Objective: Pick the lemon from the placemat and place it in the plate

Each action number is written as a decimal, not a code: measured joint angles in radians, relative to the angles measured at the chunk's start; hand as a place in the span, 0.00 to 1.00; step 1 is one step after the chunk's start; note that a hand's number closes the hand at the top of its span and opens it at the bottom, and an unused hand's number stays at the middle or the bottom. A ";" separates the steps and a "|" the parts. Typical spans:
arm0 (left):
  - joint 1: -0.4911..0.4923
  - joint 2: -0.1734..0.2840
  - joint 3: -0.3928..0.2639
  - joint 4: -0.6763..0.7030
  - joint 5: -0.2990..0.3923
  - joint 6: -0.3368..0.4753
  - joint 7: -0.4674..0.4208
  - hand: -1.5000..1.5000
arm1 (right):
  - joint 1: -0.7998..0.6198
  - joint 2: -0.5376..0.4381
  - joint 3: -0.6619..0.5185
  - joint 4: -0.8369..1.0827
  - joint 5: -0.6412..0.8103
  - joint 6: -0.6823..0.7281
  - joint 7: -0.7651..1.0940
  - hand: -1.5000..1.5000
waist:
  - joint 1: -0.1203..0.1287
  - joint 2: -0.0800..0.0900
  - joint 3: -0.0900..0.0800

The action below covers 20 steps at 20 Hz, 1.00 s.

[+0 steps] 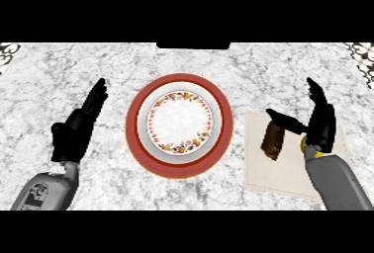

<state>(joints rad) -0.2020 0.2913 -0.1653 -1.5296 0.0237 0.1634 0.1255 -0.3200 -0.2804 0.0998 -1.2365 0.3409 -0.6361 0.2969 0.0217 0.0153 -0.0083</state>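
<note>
At the left of the grey-white marble counter (110, 188), the black left hand (76, 129) is seen with fingers straight and nothing held. In the middle, the round white plate with a red rim and a flowered border (179, 124) is laid on the counter. At the right, the black right hand (318, 121) is held open over the pale beige cloth placemat (274, 173) — thumb spread, nothing grasped — a brown oblong thing (273, 141) lies below the thumb, and only a small yellow edge, perhaps the lemon (303, 144), is shown beside the wrist.
</note>
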 measured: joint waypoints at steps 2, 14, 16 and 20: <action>-0.021 -0.008 0.013 0.034 -0.004 0.002 0.000 0.50 | -0.015 0.038 0.027 0.051 0.072 -0.055 0.025 0.00 | -0.007 -0.005 0.003; -0.010 0.006 0.070 0.086 -0.001 -0.024 -0.033 0.50 | -0.020 -0.065 0.140 -0.188 0.545 0.129 0.531 0.00 | -0.038 -0.023 0.005; -0.017 0.008 0.078 0.096 0.003 -0.029 -0.032 0.50 | -0.038 -0.085 0.145 -0.232 0.543 0.259 0.614 0.00 | -0.042 -0.025 0.004; -0.021 0.000 0.075 0.100 -0.002 -0.027 -0.034 0.50 | -0.064 -0.104 0.138 -0.301 0.494 0.486 0.749 0.00 | -0.042 -0.025 0.004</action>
<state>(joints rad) -0.2226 0.2916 -0.0899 -1.4292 0.0214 0.1361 0.0914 -0.3836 -0.3840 0.2376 -1.5378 0.8344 -0.1499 1.0455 -0.0203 -0.0095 -0.0039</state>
